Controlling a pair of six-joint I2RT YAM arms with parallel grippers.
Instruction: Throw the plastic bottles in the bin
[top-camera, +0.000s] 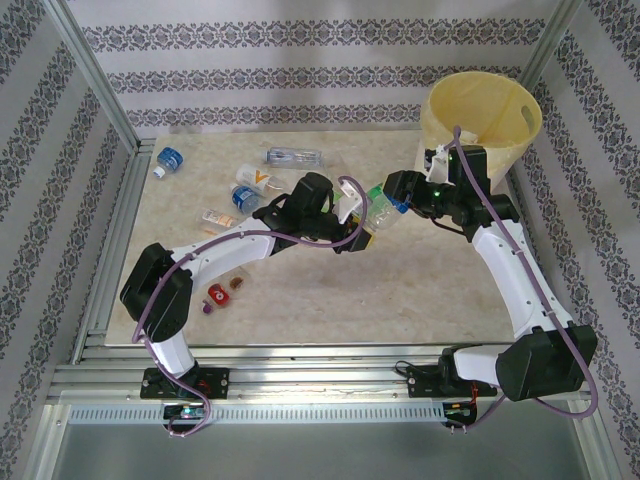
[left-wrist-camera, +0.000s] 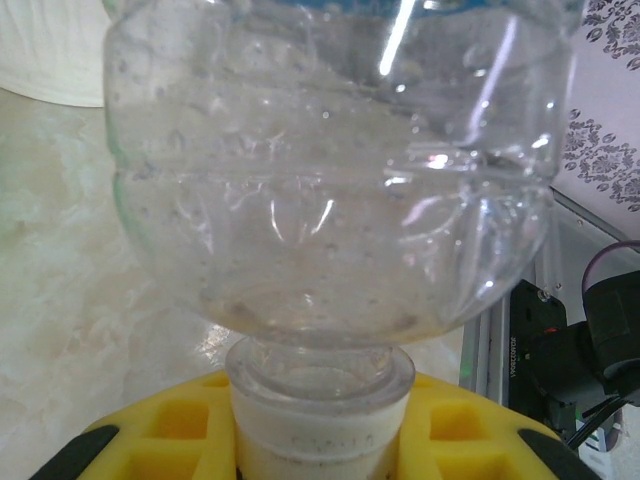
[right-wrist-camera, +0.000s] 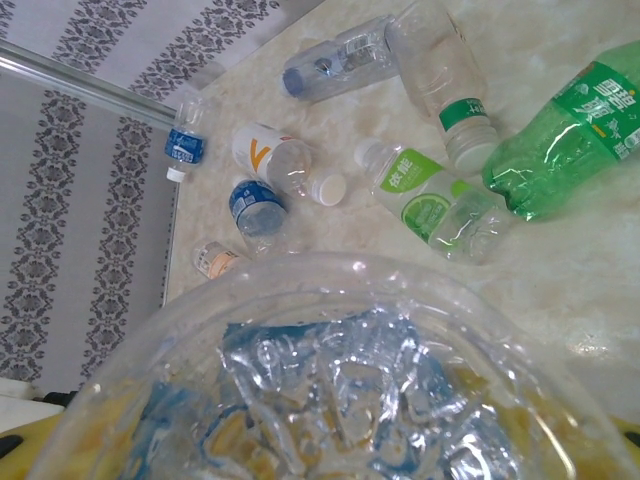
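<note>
A clear plastic bottle (top-camera: 385, 203) with a blue label hangs in mid-air between my two grippers, above the middle of the table. My left gripper (top-camera: 362, 228) is shut on its white cap (left-wrist-camera: 318, 425), with yellow fingers (left-wrist-camera: 180, 425) on both sides, and the clear body (left-wrist-camera: 330, 180) rises above them. My right gripper (top-camera: 405, 192) is at the bottle's other end. The bottle's base (right-wrist-camera: 350, 380) lies across the right wrist view and partly covers that gripper's fingers. The pale-yellow bin (top-camera: 485, 120) stands at the far right, behind the right gripper.
Several more plastic bottles lie on the left half of the table, among them a blue-labelled one (top-camera: 168, 160), a clear one (top-camera: 295, 157), an orange-marked one (top-camera: 258, 178) and a red-labelled one (top-camera: 218, 293). A green bottle (right-wrist-camera: 570, 130) and a green-labelled one (right-wrist-camera: 430, 200) lie below the right wrist.
</note>
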